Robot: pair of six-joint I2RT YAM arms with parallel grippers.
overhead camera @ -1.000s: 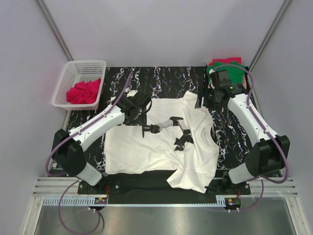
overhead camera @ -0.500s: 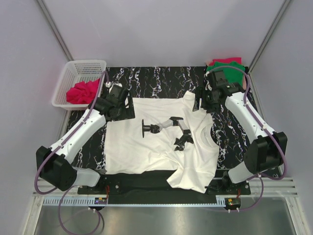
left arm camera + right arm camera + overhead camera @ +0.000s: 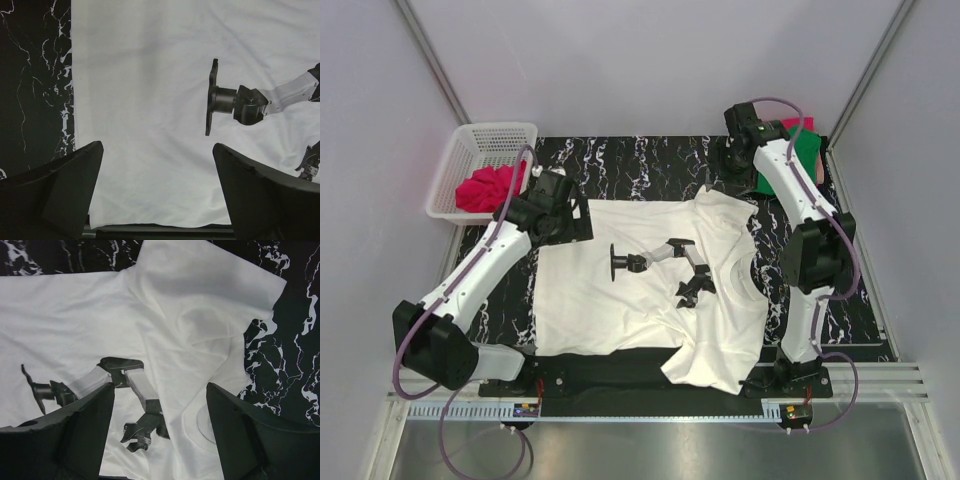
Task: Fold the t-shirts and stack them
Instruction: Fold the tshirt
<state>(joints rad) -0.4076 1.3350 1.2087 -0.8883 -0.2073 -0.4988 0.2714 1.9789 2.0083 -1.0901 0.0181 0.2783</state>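
A white t-shirt (image 3: 620, 310) lies spread on the black marbled mat, its near right sleeve folded over and a robot-arm print (image 3: 665, 262) on its chest. My left gripper (image 3: 572, 222) hovers open over the shirt's far left edge; in the left wrist view its open gripper (image 3: 157, 200) frames bare white cloth (image 3: 150, 75). My right gripper (image 3: 722, 172) hangs open above the far sleeve. The right wrist view shows that gripper (image 3: 160, 435) empty over the rumpled sleeve (image 3: 200, 305) and collar. A green t-shirt (image 3: 807, 150) lies folded at the far right corner. A pinkish-red t-shirt (image 3: 485, 188) lies crumpled in the basket.
A white plastic basket (image 3: 470, 140) stands on the mat at the far left. A strip of pinkish-red cloth (image 3: 792, 123) shows behind the green shirt. Grey walls close in on both sides, and a metal rail runs along the near edge.
My left gripper has shifted slightly over the shirt's far left edge. The right arm has swung toward the far edge, its jaws opening slightly. The shirt has not moved.
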